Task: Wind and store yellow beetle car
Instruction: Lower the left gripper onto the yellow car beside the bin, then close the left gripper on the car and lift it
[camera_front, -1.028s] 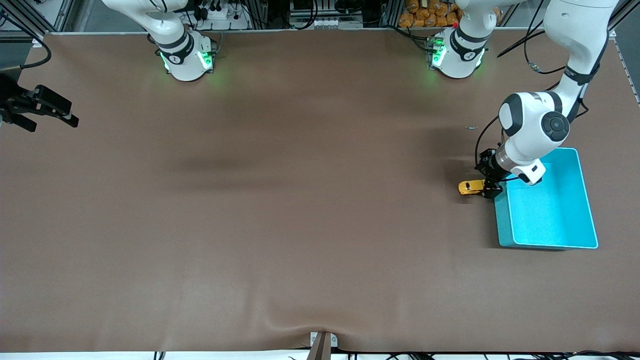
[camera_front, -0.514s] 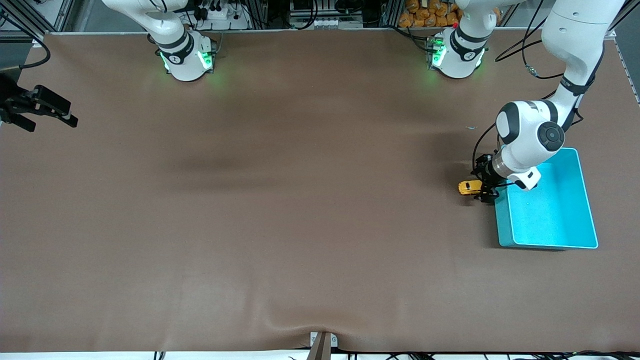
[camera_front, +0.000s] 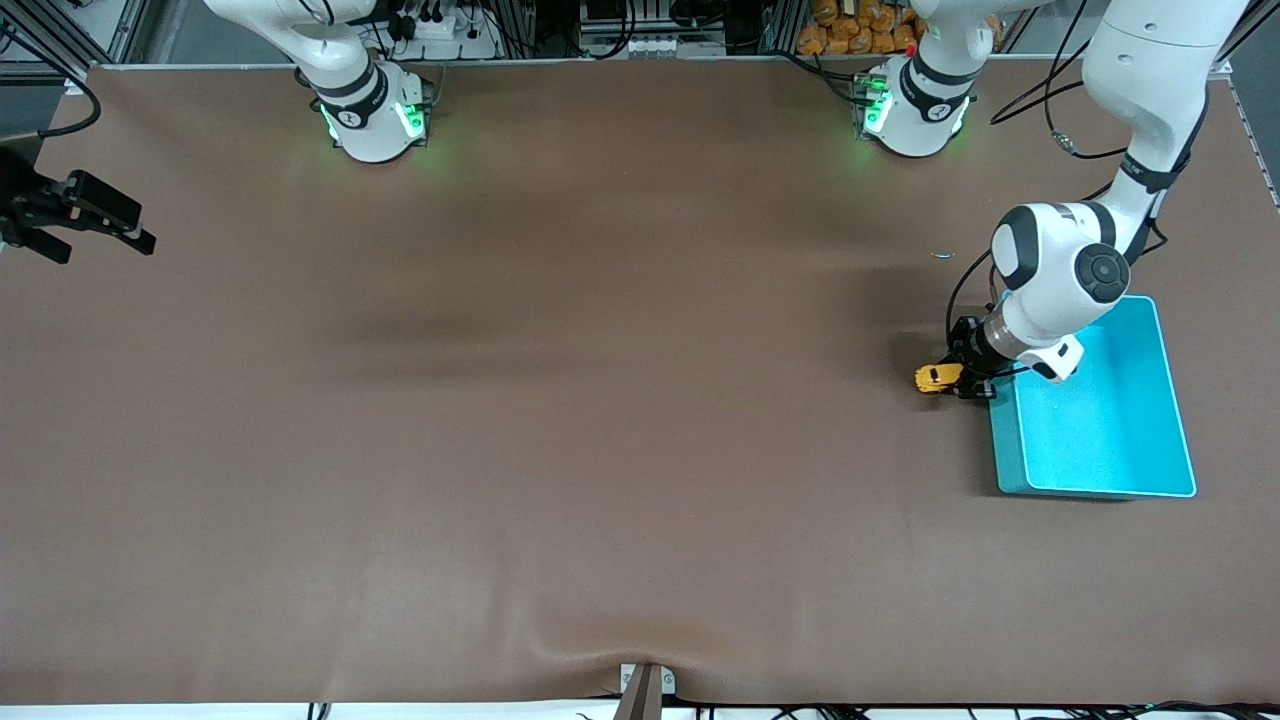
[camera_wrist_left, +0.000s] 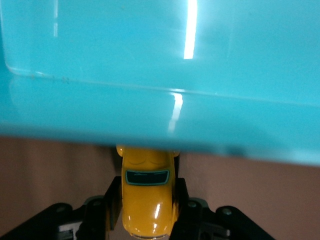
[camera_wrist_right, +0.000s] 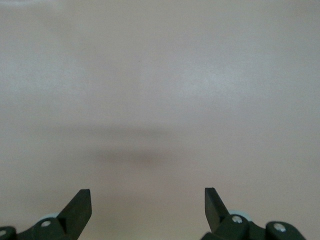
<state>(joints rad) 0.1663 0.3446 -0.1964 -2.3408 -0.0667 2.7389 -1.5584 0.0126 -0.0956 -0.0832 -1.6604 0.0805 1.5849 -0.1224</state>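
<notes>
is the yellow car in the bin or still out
Out: the yellow beetle car sits on the table beside the turquoise bin, clamped by the left gripper.

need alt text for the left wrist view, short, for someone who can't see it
The left gripper is shut on the yellow beetle car, with a dark finger against each side of its rounded body. The car's nose points at the wall of a turquoise bin, with brown table beneath.

A: What covers the desk (camera_front: 560, 400)?
B: A plain brown mat, wrinkled at its near edge.
A: And along its top edge?
B: Metal framing (camera_front: 120, 30), cables (camera_front: 420, 20), orange packets (camera_front: 860, 25).
</notes>
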